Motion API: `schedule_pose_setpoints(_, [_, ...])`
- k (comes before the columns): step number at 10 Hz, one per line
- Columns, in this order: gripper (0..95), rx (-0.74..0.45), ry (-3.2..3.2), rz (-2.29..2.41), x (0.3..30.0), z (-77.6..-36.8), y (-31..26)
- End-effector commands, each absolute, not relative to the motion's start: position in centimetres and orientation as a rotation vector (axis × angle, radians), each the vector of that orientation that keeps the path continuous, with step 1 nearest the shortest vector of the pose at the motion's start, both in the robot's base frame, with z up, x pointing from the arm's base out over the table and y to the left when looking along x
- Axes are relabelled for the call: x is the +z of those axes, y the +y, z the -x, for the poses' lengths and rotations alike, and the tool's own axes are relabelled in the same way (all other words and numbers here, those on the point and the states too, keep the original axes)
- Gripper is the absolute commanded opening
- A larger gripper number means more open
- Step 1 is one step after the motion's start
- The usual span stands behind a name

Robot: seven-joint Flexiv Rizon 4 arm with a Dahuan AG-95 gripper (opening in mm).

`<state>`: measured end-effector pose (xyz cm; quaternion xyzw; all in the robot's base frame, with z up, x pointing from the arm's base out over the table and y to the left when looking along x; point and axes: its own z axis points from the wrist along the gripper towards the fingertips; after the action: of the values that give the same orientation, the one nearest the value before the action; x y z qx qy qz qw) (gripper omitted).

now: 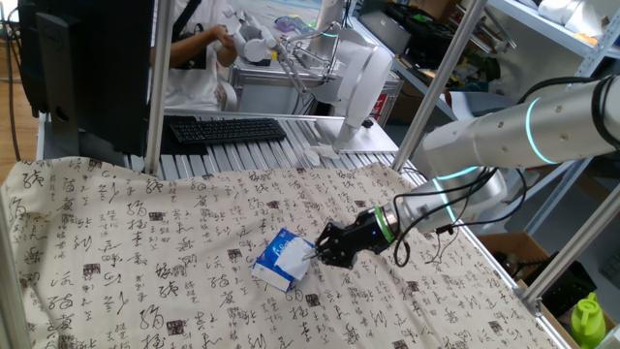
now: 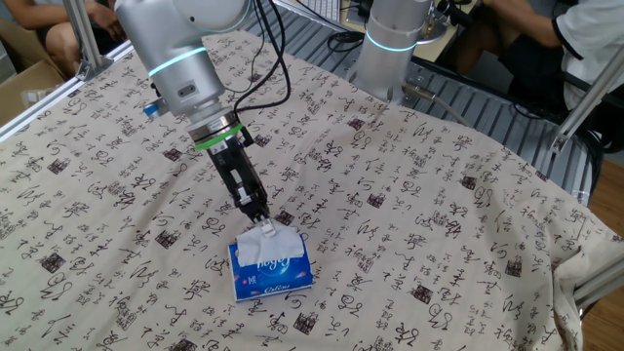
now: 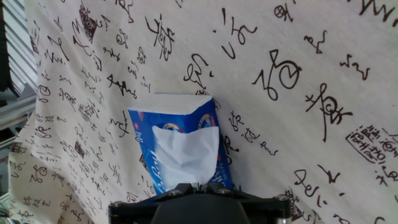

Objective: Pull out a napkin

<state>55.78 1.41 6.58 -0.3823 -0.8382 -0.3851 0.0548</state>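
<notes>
The tabletop is covered with a cream cloth printed with dark calligraphy. The single arm reaches across it from one side, its forearm sloping down toward the middle of the cloth.

The tissue pack, blue and white with printed lettering, lies flat on the cloth near the centre. In the hand view the tissue pack sits directly ahead of the hand, its long axis running away from the camera, roughly in line with the fingers.

The gripper is angled downward at the upper face of the pack. Its fingers are closed, pinching the near edge of the napkin. From the first fixed camera, the gripper meets the pack at its right side.

The napkin is a thin white sheet standing out of the slot in the top of the pack. It spreads forward from the pinch point over the blue wrapper. Most of the sheet appears to remain in or on the pack; it is not yet free.

Judgement: the extraction direction runs back along the fingers' own axis and upward, away from the pack. The pack is unsecured and may lift or slide with the sheet if drawn too sharply.
</notes>
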Motion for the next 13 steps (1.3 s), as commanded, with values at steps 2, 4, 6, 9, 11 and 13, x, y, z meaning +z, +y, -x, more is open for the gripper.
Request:
schedule_pose_setpoints(2, [0.0,-1.126,-2.551,1.170,7.9,-55.3,0.9])
schedule_pose_setpoints(4, [0.0,-1.113,-2.550,1.175,8.7,-55.0,0.6])
schedule_pose_setpoints(6, [0.0,-1.088,-2.548,1.176,9.8,-54.7,0.1])
schedule_pose_setpoints(9, [0.0,-1.040,-2.550,1.167,12.1,-54.0,-0.9])
schedule_pose_setpoints(11, [0.0,-1.011,-2.553,1.161,13.7,-53.4,-1.8])
schedule_pose_setpoints(13, [0.0,-0.975,-2.554,1.157,15.0,-53.1,-2.2])
